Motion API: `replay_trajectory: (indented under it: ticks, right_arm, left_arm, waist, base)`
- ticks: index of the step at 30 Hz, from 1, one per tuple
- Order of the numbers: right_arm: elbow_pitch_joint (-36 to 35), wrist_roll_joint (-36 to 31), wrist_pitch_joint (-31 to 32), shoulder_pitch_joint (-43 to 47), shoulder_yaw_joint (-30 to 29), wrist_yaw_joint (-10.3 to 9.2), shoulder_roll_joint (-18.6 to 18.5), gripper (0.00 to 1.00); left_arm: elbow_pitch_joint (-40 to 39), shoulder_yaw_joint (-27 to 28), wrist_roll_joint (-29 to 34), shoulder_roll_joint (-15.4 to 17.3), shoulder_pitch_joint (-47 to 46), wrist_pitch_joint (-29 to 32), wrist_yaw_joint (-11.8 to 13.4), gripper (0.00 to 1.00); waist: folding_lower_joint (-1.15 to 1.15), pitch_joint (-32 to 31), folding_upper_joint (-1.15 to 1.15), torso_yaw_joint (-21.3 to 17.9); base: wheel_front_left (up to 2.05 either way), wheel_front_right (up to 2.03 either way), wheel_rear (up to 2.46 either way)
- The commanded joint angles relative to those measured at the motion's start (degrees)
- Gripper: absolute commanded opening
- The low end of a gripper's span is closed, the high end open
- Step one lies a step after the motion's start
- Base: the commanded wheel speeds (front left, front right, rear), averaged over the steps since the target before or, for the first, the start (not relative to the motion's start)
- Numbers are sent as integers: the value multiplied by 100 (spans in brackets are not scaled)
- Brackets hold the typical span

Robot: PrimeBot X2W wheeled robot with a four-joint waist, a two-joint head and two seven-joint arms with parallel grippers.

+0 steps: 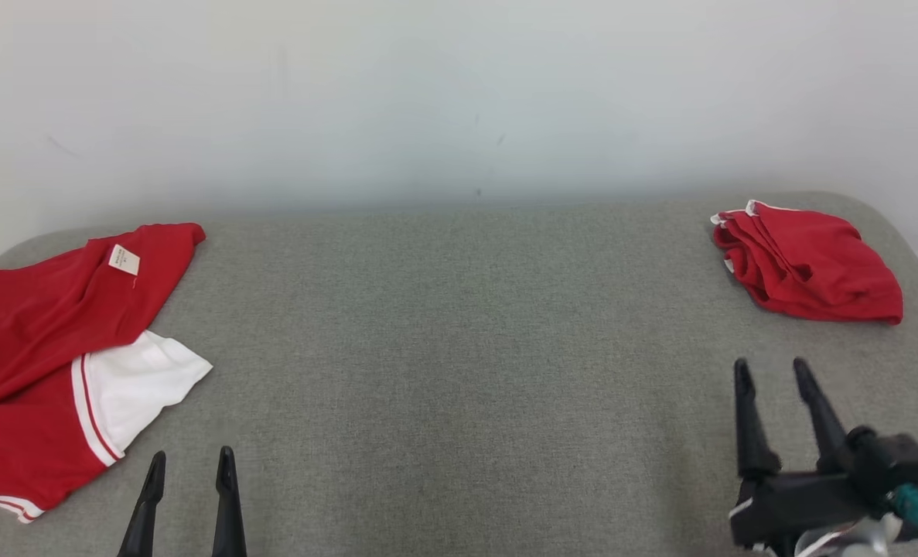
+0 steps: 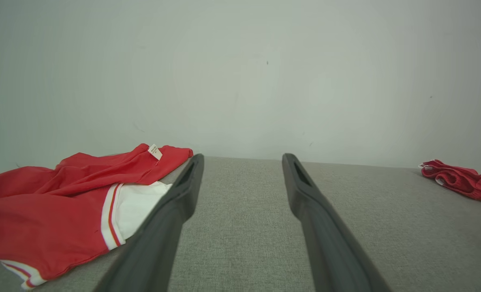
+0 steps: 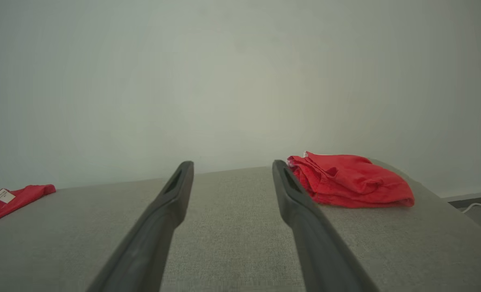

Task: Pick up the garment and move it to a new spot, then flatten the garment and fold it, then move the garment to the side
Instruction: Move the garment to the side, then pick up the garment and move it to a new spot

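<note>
A red garment (image 1: 41, 340) with a white sleeve and a small label lies crumpled and spread at the left edge of the grey cloth-covered table (image 1: 459, 348). The left wrist view has this garment (image 2: 62, 202) just left of my fingers. My left gripper (image 1: 192, 455) hovers open beside its white sleeve, holding nothing. A second red garment (image 1: 810, 263), folded into a compact bundle, rests at the far right corner. My right gripper (image 1: 770, 363) stands open in front of it, apart from the bundle (image 3: 349, 178), nothing between its fingers.
A pale wall runs right behind the table's far edge. The table's rounded right corner drops off just past the folded bundle, with a dark floor strip and a white cable (image 3: 479, 206) beyond it. A broad stretch of grey cloth lies between the two garments.
</note>
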Motion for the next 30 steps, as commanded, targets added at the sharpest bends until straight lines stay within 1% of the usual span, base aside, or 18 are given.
replay_trajectory:
  ticks: [1,3,6,10,13,24,30]
  right_arm:
    - [-84,-119,-6,218,23,-4,100,100]
    - [-176,-264,-6,399,-17,-4,202,100]
    - [-255,-391,-6,690,97,-4,350,100]
    - [-283,-560,-6,891,210,-4,439,100]
    - [-197,-634,-5,957,297,-4,485,100]
    - [-41,-732,-5,789,369,-4,544,100]
    - [-20,-722,-5,758,310,-4,572,100]
  left_arm:
    - [34,31,-5,-1,120,-23,-5,100]
    - [48,44,8,-6,108,-23,-6,100]
    - [96,49,40,-11,124,-23,-25,100]
    - [199,34,65,-16,120,-23,-31,100]
    - [344,-32,131,-16,105,-23,-85,100]
    - [749,52,218,27,-158,-23,-188,100]
    - [807,142,214,15,-248,-23,-157,100]
  waist:
    - [1,-50,0,47]
    - [1,-72,0,58]
    - [1,-116,0,84]
    - [1,-151,0,75]
    - [1,-162,0,65]
    - [1,-160,0,50]
    - [1,-169,0,92]
  base:
    - [0,0,0]
    - [0,0,0]
    - [0,0,0]
    - [0,0,0]
    - [0,0,0]
    - [0,0,0]
    - [0,0,0]
